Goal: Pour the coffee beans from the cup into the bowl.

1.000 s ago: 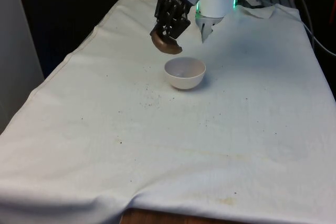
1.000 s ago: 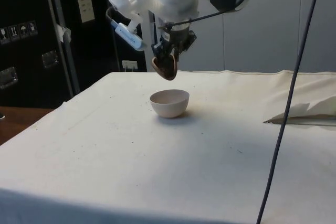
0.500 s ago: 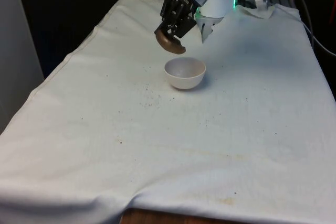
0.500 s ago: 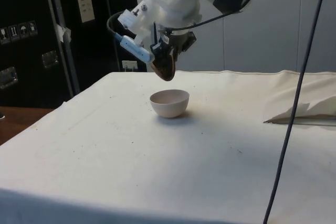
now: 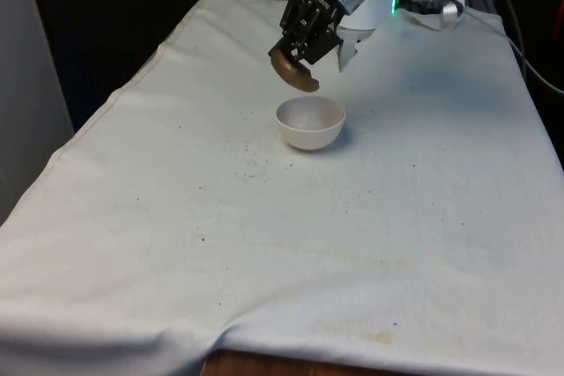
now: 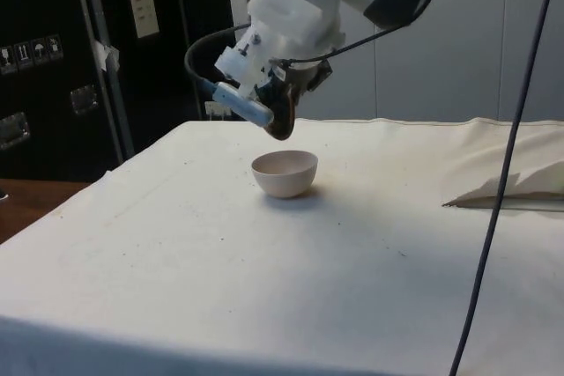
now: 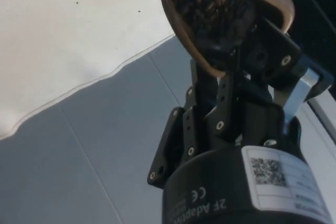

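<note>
Cup (image 5: 294, 70) tipping further, now just above the bowl (image 5: 309, 122) | gripper (image 5: 302, 46) clamped on it | beans (image 7: 212, 4) still inside, pour imminent

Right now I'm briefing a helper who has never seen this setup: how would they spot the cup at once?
Find the white cloth covering the table, then the pale bowl standing alone on it. Just above the bowl's rim, the black gripper holds a small brown cup tilted towards the bowl. It is the only brown item, and coffee beans fill it.
</note>
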Robot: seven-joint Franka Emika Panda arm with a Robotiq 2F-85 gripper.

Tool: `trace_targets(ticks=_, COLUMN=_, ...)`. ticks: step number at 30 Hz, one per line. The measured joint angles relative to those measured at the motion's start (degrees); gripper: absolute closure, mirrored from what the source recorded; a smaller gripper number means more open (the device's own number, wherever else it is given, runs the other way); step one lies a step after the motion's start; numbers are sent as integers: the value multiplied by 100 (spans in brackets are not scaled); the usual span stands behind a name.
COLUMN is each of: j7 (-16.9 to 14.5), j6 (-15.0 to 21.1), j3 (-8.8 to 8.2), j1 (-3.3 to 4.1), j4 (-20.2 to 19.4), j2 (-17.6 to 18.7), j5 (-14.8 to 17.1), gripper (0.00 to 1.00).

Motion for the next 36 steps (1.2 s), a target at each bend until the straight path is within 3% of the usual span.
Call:
trace_targets(ticks=12, j7=510, j6=-447, j3=309, j1=0, j4=-69, j2=0, j5=-218, gripper=96)
trace_targets(ticks=28, j7=1295, j6=-1186, j3=556, j1=0, j4=-344, j2=-115, j5=-791, gripper=96)
trace_targets(ticks=36, j7=1564, j6=-1524, j3=716, j1=0, j4=-395, j2=-115, j5=-871, gripper=96)
